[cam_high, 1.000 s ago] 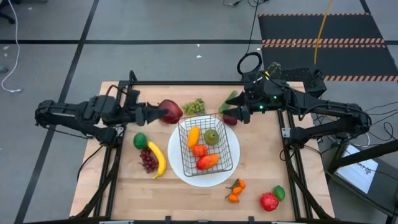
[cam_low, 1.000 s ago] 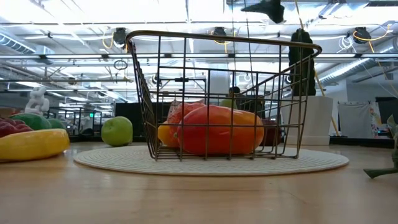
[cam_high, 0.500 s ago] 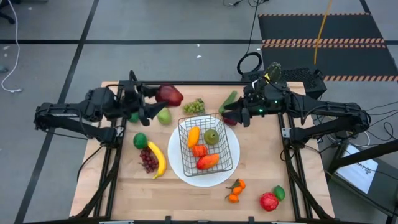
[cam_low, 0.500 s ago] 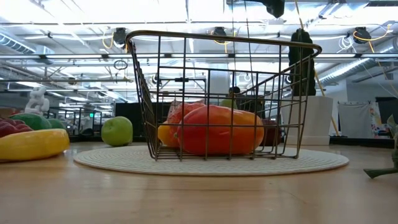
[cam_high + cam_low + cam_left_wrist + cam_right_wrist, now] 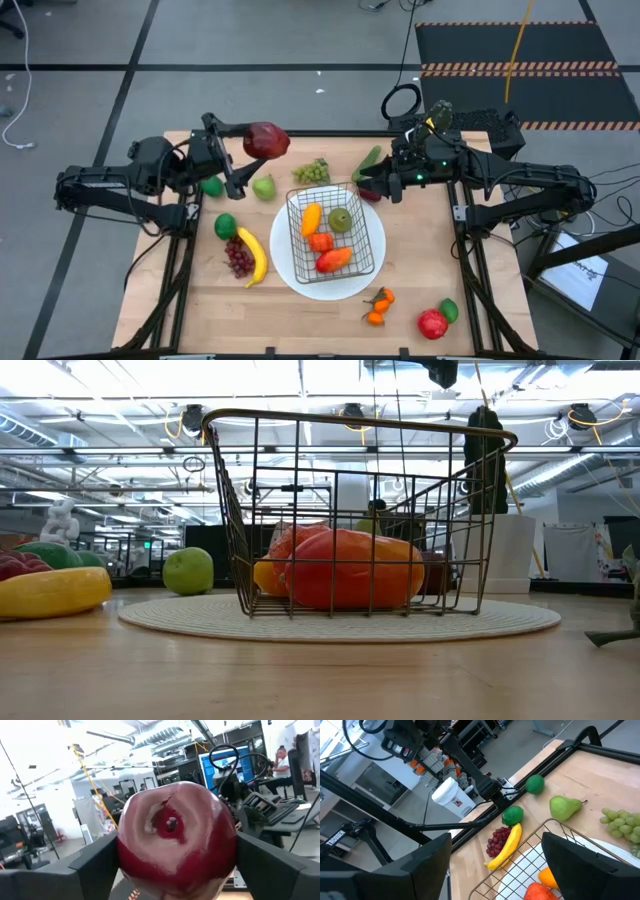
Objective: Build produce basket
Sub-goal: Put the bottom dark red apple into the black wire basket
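Note:
The wire basket [image 5: 330, 232] stands on a white plate [image 5: 372, 262] at mid-table and holds orange peppers and other produce [image 5: 350, 568]. My left gripper [image 5: 252, 148] is raised over the far left of the table, shut on a red apple [image 5: 265, 140]. My right gripper [image 5: 368, 184] hovers beyond the basket's far right corner. In the right wrist view my right gripper [image 5: 495, 865] stands open with nothing between its fingers. Green grapes [image 5: 312, 172], a pear [image 5: 263, 187], a banana [image 5: 253, 257] and purple grapes [image 5: 238, 258] lie on the table. My left gripper pinches the red apple by its two opposite sides [image 5: 124, 857] between the two fingers [image 5: 95, 865]. The apple's dimpled end faces back toward the wrist. The fingers come from the table's left, about level and tipped slightly up. The apple is lifted clear of the table.
Limes [image 5: 226, 226] [image 5: 211, 186] lie at the left. A cucumber [image 5: 367, 160] and a dark red fruit [image 5: 370, 193] lie under my right gripper. Tangerines [image 5: 378, 305], a red fruit [image 5: 432, 323] and a lime [image 5: 449, 309] sit near the front right.
My left gripper has rolled about its own axis and tipped up. It has carried the red apple up and toward the table's far edge, away from the spot beside the pear. The apple has turned with it and stays gripped.

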`<state>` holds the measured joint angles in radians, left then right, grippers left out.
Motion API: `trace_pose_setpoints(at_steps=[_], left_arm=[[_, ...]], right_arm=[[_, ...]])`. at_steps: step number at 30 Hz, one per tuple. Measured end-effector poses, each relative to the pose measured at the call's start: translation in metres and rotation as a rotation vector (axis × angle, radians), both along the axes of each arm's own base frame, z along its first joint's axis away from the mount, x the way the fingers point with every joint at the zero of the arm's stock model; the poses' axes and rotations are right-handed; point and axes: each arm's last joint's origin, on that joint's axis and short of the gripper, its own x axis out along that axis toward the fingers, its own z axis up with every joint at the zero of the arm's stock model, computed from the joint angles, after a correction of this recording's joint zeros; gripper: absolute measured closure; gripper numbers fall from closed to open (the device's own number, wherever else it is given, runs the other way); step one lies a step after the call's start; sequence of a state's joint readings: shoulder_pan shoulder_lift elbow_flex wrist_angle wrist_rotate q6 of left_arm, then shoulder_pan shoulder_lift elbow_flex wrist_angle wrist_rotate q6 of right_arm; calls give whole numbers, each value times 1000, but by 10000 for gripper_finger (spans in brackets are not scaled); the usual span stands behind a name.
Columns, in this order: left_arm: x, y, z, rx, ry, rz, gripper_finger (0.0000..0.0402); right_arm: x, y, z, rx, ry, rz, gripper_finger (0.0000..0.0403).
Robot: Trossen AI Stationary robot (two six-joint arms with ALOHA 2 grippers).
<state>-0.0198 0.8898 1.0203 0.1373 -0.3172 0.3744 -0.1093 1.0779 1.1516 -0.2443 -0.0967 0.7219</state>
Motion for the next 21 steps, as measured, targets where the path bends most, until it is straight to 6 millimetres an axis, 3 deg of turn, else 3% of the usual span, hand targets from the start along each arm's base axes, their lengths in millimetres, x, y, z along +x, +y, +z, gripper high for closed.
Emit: trace_pose_setpoints(at_steps=[10, 21], left_arm=[[-1, 0, 4, -15, -45, -4, 50], [-1, 0, 4, -363, -158, -100, 50]], right_arm=[[0, 0, 0, -83, 1, 22, 101], [-1, 0, -3, -200, 30, 61, 101]])
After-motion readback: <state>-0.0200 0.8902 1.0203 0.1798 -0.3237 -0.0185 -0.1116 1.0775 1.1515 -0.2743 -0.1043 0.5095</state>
